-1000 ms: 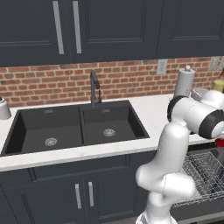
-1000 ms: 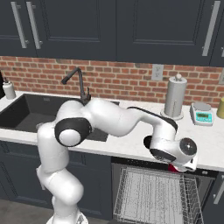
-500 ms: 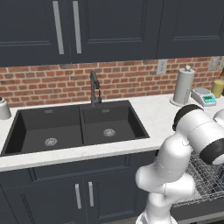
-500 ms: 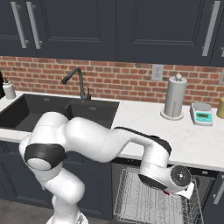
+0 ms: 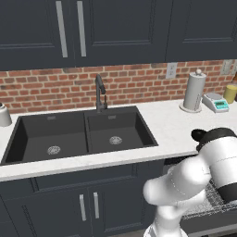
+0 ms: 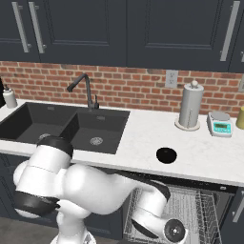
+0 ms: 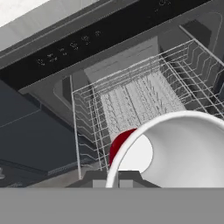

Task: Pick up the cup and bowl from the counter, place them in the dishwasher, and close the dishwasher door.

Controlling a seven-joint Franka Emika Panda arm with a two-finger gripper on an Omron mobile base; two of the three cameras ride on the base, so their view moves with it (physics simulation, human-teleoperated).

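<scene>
Cup (image 7: 120,146) right at the hand, folks: its red wall and whitish rim sit at 6 o'clock in the hand view, and the gripper (image 7: 111,181) has its two dark tips pinched together on that thin rim, so the cup is in its hold. Straight ahead, toward 12 o'clock from the cup, the silver wire rack (image 7: 131,98) of the dishwasher (image 7: 144,30) lies open to view, tines lined up along its 3 o'clock side, and the cup hangs over the rack's near edge. Past the rack, at 11 o'clock, runs the black control strip (image 7: 65,46) with its row of small marks, and above that a pale slice of the counter (image 7: 26,11). Out to the right base view now: the rack stands pulled out beneath the counter's front edge, at 5 o'clock in the picture, with the arm's white wrist low over its front. Up on the counter, the bowl (image 6: 166,155), glossy black, sits alone near the front edge, directly above the rack. From the bowl, the paper towel roll (image 6: 190,105) stands upright at 1 o'clock by the brick wall, the small scale (image 6: 220,124) at 2 o'clock, and the black double sink (image 6: 52,121) off at 9 o'clock with its faucet (image 6: 83,88) behind it.
</scene>
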